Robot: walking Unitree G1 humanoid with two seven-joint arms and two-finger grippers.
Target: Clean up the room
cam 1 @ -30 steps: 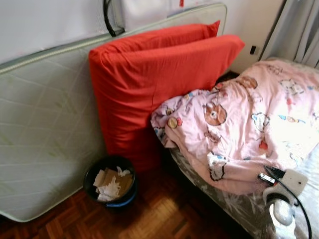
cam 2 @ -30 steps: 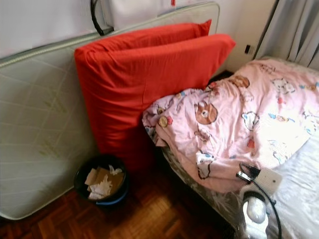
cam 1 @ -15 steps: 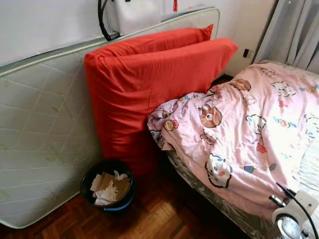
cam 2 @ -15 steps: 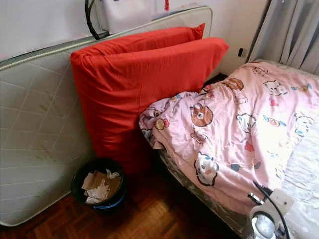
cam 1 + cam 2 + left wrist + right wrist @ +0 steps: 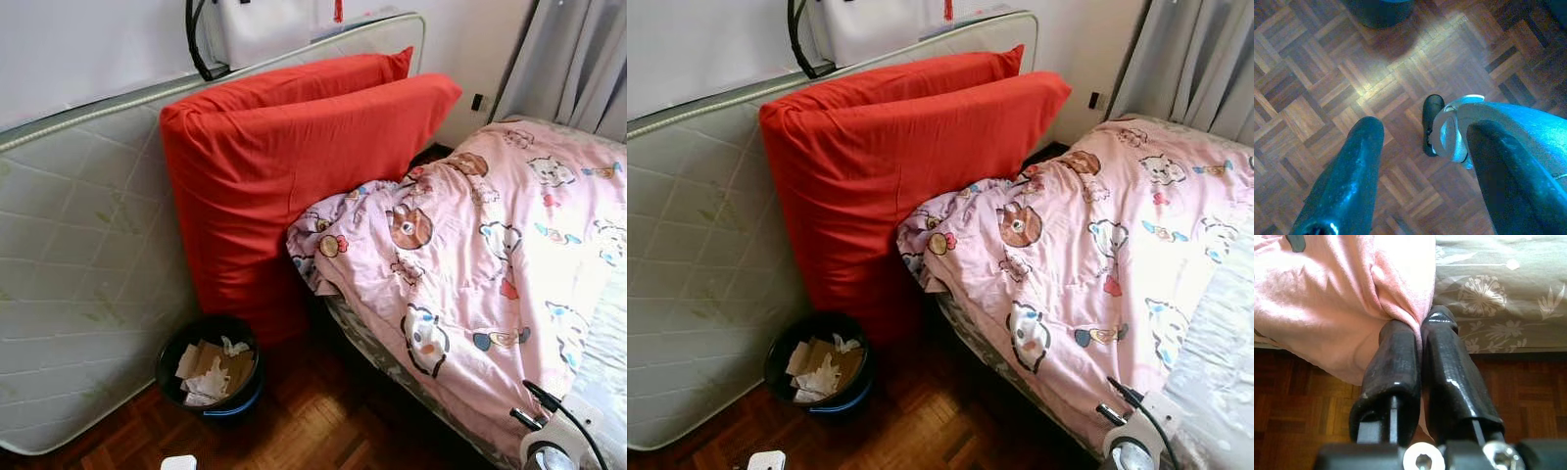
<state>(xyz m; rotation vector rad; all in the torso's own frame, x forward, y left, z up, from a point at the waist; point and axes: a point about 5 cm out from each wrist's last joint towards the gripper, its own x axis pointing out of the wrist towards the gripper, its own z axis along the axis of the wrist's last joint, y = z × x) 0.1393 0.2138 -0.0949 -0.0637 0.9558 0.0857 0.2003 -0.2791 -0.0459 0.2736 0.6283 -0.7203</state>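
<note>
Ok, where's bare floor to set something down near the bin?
Bare parquet floor lies between the black bin and the bed edge, running toward the camera. It is crowded behind the bin, where the red cushion and the leaning mattress stand. The right hand is pinching the pink blanket.

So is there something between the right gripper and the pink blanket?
Nothing visible: the right gripper is already closed on the edge of the pink cartoon-print blanket, beside the floral mattress.
</note>
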